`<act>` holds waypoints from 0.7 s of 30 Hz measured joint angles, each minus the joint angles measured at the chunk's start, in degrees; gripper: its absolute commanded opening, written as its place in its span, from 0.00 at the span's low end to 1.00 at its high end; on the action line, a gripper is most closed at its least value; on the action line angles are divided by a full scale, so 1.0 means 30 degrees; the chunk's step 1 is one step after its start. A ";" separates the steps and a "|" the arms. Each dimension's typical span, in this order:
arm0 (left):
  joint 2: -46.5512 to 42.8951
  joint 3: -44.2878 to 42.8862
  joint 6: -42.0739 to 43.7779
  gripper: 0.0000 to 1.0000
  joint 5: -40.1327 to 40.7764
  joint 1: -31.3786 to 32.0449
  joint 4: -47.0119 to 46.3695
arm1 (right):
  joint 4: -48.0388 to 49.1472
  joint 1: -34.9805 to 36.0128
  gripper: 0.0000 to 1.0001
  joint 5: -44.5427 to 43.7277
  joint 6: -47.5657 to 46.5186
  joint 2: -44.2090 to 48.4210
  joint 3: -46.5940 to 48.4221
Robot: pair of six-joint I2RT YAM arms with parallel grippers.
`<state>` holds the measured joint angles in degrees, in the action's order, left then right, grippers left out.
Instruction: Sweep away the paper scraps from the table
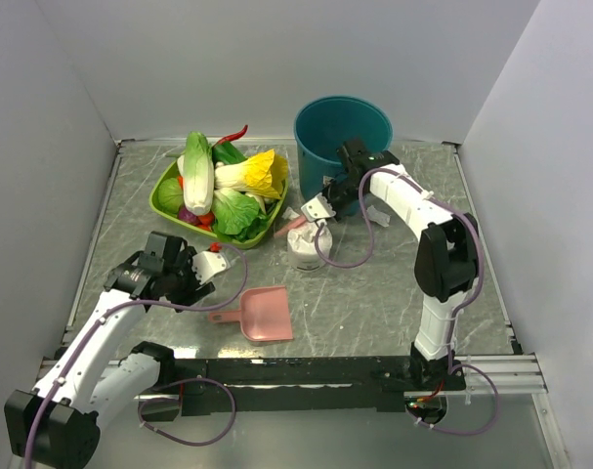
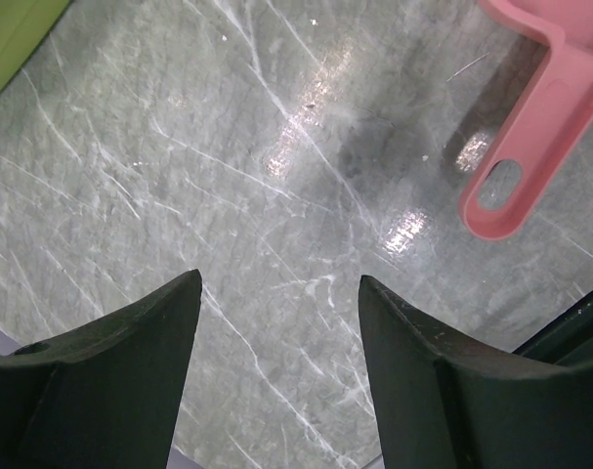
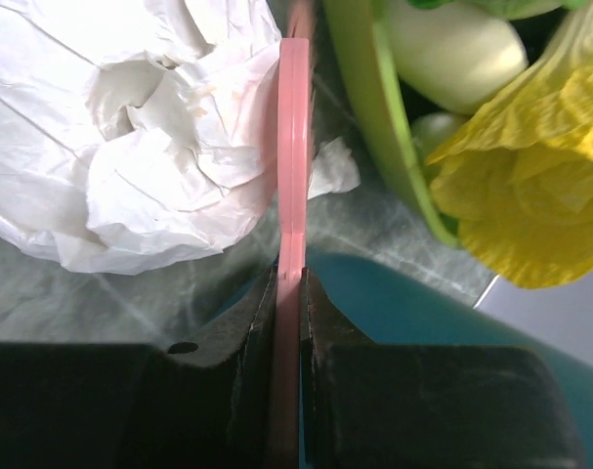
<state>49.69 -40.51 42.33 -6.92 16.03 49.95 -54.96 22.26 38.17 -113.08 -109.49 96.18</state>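
Small white paper scraps lie on the grey marble table (image 1: pixel 374 293): one (image 1: pixel 289 213) by the green tray, one (image 1: pixel 377 215) right of my right gripper. One scrap also shows in the right wrist view (image 3: pixel 332 168). My right gripper (image 1: pixel 320 209) (image 3: pixel 291 276) is shut on the flat handle of a thin pink tool (image 3: pixel 292 147) (image 1: pixel 292 226), low between the teal bucket and the tissue roll. My left gripper (image 1: pixel 216 266) (image 2: pixel 279 281) is open and empty over bare table, just left of the pink dustpan (image 1: pixel 263 313); its looped handle (image 2: pixel 530 137) lies up and to the right.
An upright white tissue roll (image 1: pixel 304 246) (image 3: pixel 130 147) stands beside the pink tool. A green tray (image 1: pixel 164 195) (image 3: pixel 369 107) of vegetables sits at the back left. A teal bucket (image 1: pixel 343 137) (image 3: pixel 413 303) stands behind my right gripper. Grey walls enclose the table.
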 measured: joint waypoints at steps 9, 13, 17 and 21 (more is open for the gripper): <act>-0.0160 0.0000 0.0007 0.70 -0.0459 0.0000 -0.0029 | -0.0299 -0.0634 0.00 0.0321 0.1945 0.1457 -0.0401; -0.0153 0.0000 0.0000 0.70 -0.0612 0.0000 -0.0124 | 0.0619 -0.0627 0.00 0.1115 0.3177 0.1792 -0.0401; -0.0153 0.0000 0.0000 0.70 -0.0692 0.0000 -0.0153 | 0.1632 -0.0415 0.00 0.1377 0.3621 0.1698 -0.0459; -0.0109 0.0000 -0.0007 0.70 -0.0692 0.0007 -0.0153 | 0.2514 -0.0240 0.00 0.1457 0.3322 0.1195 -0.0459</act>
<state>49.36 -40.51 42.30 -8.99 16.05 49.50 -47.42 21.54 42.54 -103.11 -105.91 94.80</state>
